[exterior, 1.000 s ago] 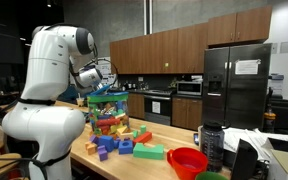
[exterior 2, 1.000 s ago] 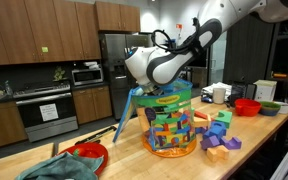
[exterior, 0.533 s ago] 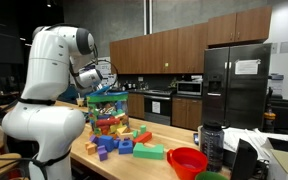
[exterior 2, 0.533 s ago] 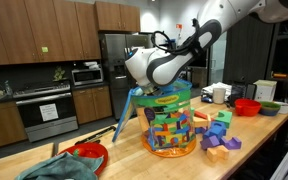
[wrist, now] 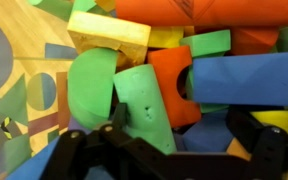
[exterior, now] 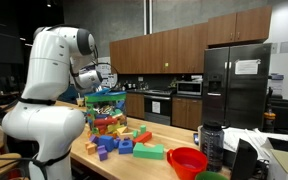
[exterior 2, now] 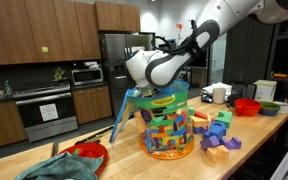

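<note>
Only from the wrist: gripper [wrist: 172, 138] spread wide, dark fingers [wrist: 76, 150] low on either side of a rounded green block [wrist: 144, 105] lying atop the heap inside the clear tub [exterior 2: 169, 130]. Cannot tell whether touching it. Just beside the green block: an orange block [wrist: 174, 80], a blue block [wrist: 246, 78] and, farther up, a yellow block [wrist: 109, 35].

Only in both exterior views: the clear tub as a whole, standing on the worktop [exterior 2: 259, 150], with the gripper at its mouth, largely masked by the white wrist and the rim. Near the tub's foot, loose blocks [exterior: 116, 146]; well apart from the tub, a red bowl [exterior: 188, 160]. In an exterior view alone: a blue-edged clear lid hanging open at the tub's side.

Cut off at the wrist view's lower edge: the gripper's body. Too small in the exterior views to tell how the jaws stand.
</note>
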Available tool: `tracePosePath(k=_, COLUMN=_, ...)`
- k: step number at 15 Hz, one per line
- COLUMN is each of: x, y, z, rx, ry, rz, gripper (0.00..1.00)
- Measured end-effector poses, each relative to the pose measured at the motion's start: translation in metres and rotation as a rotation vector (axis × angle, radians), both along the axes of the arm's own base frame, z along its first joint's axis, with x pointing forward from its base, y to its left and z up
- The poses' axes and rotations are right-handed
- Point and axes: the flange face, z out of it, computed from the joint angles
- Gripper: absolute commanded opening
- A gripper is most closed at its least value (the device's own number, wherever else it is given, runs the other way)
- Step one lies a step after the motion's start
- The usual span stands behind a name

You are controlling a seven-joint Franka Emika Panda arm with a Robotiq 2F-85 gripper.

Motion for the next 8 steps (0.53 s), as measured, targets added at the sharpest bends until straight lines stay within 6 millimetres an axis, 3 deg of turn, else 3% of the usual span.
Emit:
tracePosePath(k=3, x=0.0008, y=0.0008, z=0.0006, rx=0.012, ry=0.006, rz=0.014, gripper=0.6)
tracePosePath(k=6, x=0.001, y=0.0013, z=-0.0016, rx=0.015, ry=0.012, rz=0.024, gripper=0.37)
tracePosePath(k=8, x=0.002, y=0.0012, z=0.0, rx=0.017, ry=0.011, rz=0.027, gripper=0.34)
